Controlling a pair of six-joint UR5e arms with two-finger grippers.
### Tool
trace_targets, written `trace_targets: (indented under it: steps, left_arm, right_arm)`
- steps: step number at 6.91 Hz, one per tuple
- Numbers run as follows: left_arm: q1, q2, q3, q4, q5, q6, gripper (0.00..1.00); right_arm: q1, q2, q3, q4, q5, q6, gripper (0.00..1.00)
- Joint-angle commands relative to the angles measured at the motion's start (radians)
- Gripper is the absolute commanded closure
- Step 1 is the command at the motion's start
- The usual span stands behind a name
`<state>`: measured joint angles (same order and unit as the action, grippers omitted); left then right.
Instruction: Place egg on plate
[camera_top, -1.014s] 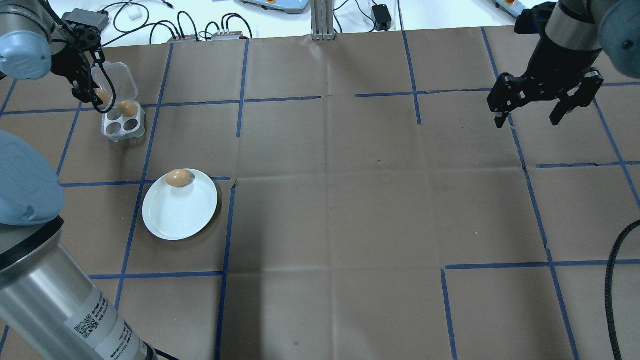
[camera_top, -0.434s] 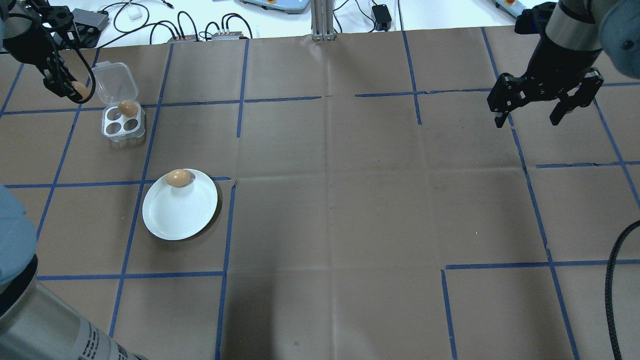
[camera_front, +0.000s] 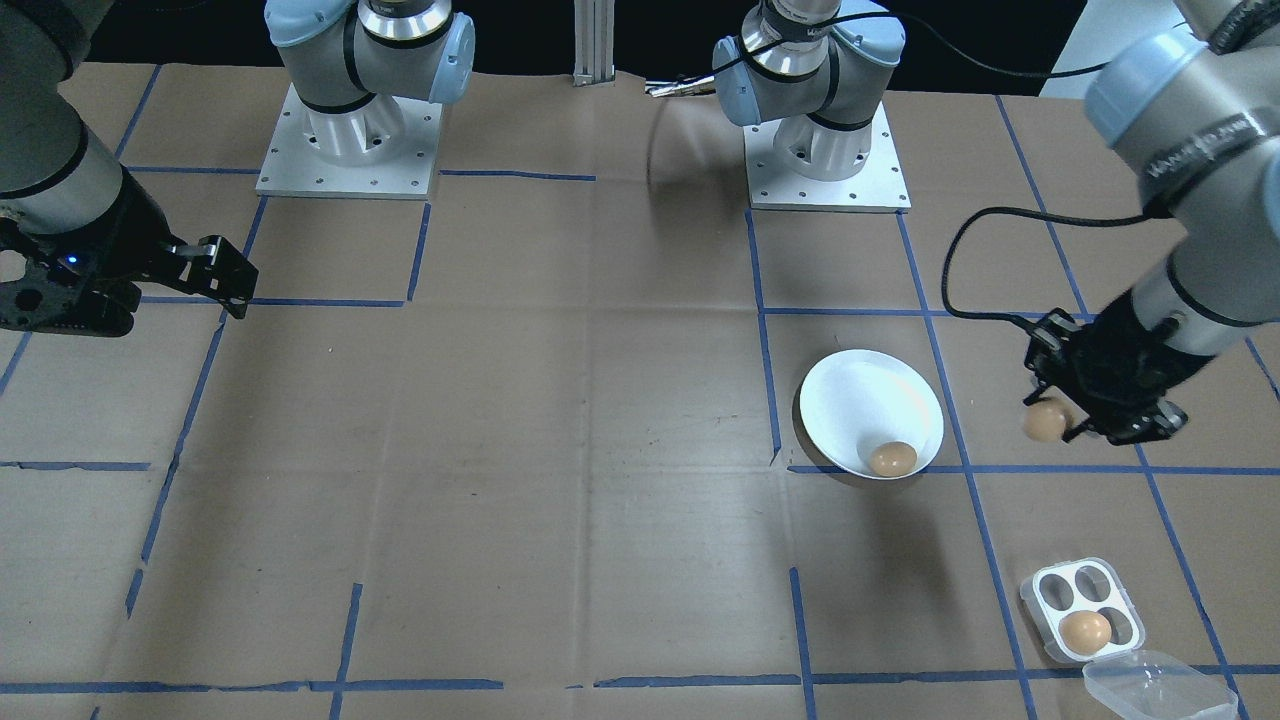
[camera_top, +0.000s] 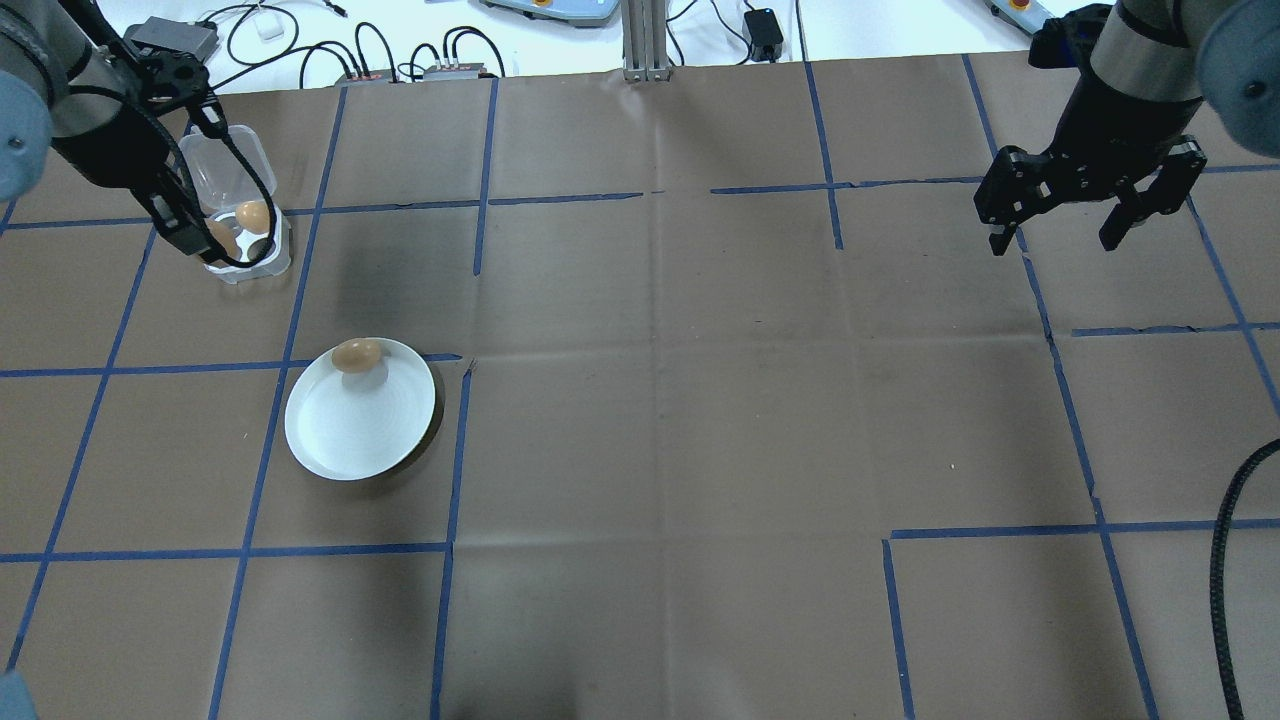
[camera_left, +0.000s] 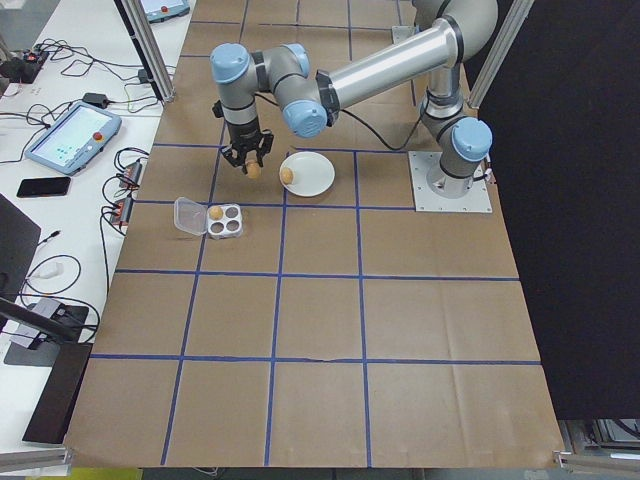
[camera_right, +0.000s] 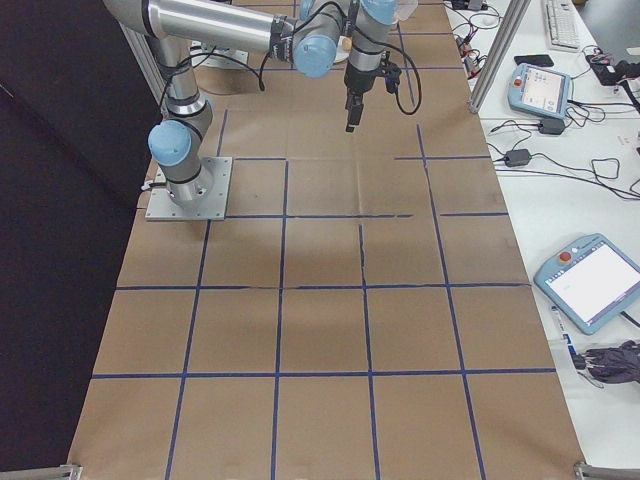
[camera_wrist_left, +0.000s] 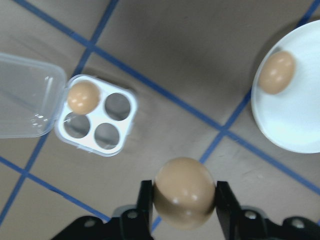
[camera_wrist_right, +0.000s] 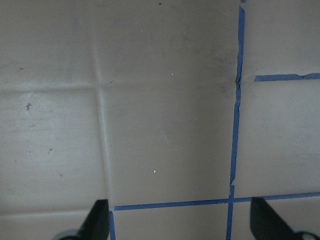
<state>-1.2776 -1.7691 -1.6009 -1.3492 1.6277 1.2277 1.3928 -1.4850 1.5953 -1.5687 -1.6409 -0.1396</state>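
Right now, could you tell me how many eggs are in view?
3: one egg lies on the plate, one sits in the egg tray, and one is held by the left gripper.

The left gripper (camera_top: 205, 240) hangs at the far left above the table between the clear egg tray (camera_top: 262, 258) and the plate, clamped on a brown egg (camera_top: 222, 238). A second egg (camera_top: 254, 215) sits in the tray's far right cup (the lid (camera_top: 240, 165) lies folded back on the far side). Nearer, the white plate (camera_top: 355, 430) holds one egg (camera_top: 356, 355) at its far rim. The right gripper (camera_top: 1066, 240) hovers at the far right, jaws spread wide, above the brown table cover (camera_top: 700, 400) crossed by blue tape lines (camera_top: 480, 170).
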Motion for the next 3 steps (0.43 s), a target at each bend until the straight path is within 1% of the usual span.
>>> trace_targets:
  steps: [1, 2, 3]
  left_arm:
    - [-0.069, 0.106, -0.156, 0.004, -0.069, -0.304, 0.75]
    - [-0.071, 0.129, -0.219, 0.01, -0.072, -0.414, 0.75]
    - [-0.074, 0.138, -0.291, 0.078, -0.072, -0.497, 0.75]
  right_arm:
    - [0.0, 0.0, 0.0, 0.001, 0.0, 0.0, 0.0]
    - [0.0, 0.0, 0.0, -0.001, 0.0, 0.0, 0.0]
    - [0.0, 0.0, 0.0, 0.001, 0.0, 0.0, 0.0]
